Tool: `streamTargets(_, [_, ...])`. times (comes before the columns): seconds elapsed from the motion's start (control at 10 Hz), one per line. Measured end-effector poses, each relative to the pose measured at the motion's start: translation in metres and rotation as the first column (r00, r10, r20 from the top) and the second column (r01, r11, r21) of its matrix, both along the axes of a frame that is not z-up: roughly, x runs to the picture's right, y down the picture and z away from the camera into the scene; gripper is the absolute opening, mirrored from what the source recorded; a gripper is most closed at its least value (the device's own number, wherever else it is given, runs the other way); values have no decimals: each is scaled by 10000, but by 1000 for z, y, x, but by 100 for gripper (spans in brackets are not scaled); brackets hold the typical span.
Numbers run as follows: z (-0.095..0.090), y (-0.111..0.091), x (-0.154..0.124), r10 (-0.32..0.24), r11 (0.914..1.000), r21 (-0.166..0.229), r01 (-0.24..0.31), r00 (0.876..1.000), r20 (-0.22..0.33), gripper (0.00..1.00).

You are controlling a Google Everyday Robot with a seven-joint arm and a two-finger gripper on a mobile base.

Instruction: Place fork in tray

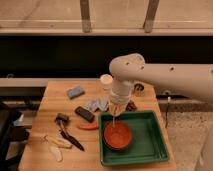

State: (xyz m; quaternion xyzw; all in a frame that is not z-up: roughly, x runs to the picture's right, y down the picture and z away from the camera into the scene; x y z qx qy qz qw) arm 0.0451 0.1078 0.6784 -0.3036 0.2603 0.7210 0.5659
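Note:
My gripper [117,111] hangs at the end of the white arm, above the left part of the dark-green tray [150,150]. It is shut on the fork [115,120], a thin silvery sliver that points straight down from the fingers. The fork's lower end hovers just over the orange-red bowl [118,136], which stands in the tray's left half. I cannot tell whether the tip touches the bowl.
On the wooden table left of the tray lie a black-handled utensil [67,132], a pale banana peel [55,145], a dark block [84,114], an orange strip [87,126], a blue sponge [76,91] and a crumpled cloth [97,104]. A white cup [106,81] stands behind the gripper.

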Motion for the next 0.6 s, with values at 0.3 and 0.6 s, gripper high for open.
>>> streamTargets(0.3, [13, 8, 5, 169, 9998, -108, -173, 9992, -367, 0])
streamTargets(0.6, [23, 35, 51, 521, 9974, -438, -574, 9923, -1122, 0])
